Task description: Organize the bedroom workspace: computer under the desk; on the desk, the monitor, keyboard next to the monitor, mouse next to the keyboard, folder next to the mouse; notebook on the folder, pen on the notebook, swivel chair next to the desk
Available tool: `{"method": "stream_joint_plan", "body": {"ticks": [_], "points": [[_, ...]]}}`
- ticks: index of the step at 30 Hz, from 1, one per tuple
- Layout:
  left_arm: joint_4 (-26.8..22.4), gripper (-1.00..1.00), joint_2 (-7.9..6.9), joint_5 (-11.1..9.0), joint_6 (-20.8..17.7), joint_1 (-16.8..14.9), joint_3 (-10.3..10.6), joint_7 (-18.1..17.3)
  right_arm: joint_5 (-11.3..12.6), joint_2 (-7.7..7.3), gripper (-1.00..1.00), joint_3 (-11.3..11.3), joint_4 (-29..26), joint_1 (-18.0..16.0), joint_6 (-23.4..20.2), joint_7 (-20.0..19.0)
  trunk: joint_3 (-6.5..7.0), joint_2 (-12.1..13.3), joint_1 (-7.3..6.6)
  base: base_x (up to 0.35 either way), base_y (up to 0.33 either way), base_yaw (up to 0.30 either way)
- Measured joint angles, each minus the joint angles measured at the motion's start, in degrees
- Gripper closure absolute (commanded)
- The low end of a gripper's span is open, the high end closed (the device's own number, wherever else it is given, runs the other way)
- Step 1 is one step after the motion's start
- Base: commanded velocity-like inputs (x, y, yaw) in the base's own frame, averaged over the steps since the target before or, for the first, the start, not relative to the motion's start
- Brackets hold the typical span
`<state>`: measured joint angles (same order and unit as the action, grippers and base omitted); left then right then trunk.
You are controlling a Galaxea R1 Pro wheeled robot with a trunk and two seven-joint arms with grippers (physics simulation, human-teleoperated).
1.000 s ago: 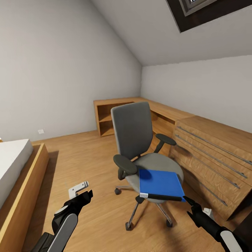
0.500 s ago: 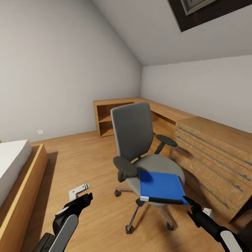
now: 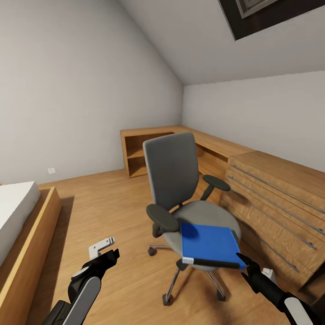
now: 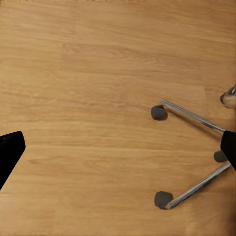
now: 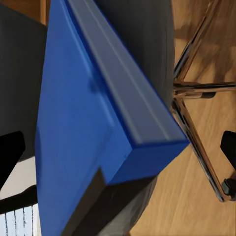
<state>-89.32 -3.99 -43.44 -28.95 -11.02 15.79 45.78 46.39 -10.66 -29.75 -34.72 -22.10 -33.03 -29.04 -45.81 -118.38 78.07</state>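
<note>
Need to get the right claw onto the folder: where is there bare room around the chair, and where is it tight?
Open floor lies between the bed and the chair. It is tight between the chair and the wooden drawers, near the folder and right claw.

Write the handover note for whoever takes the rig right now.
Left gripper: open, empty, over bare floor beside the chair's base.
Right gripper: open, at the folder's near corner, not gripping.
Folder lies on the chair seat, overhanging its front edge.
Done: nothing that these views can confirm.
Left: grasp the folder and carry it to the desk; then the other items and the chair.
</note>
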Motion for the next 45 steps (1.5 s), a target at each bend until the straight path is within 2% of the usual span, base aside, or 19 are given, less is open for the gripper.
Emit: {"method": "stream_joint_plan", "body": {"ticks": [29, 32, 45], "points": [[-0.32, -1.00, 0.00, 0.04, 0.01, 0.00, -0.06, 0.22, 0.00, 0.00, -1.00, 0.00, -0.09, 0.01, 0.00, 0.00, 0.00, 0.00, 0.01, 0.005, 0.002, 0.000], [-0.34, -1.00, 0.02, 0.01, -0.02, 0.00, -0.08, 0.21, -0.02, 0.00, -1.00, 0.00, -0.09, 0.01, 0.00, 0.00, -0.53, -1.19, 0.66, 0.000, 0.000, 0.000], [-0.35, -1.00, -0.03, -0.04, -0.12, 0.00, -0.20, 0.14, 0.00, 0.00, -1.00, 0.00, -0.09, 0.00, 0.00, 0.00, -0.54, -1.20, 0.67, 0.000, 0.000, 0.000]]}}
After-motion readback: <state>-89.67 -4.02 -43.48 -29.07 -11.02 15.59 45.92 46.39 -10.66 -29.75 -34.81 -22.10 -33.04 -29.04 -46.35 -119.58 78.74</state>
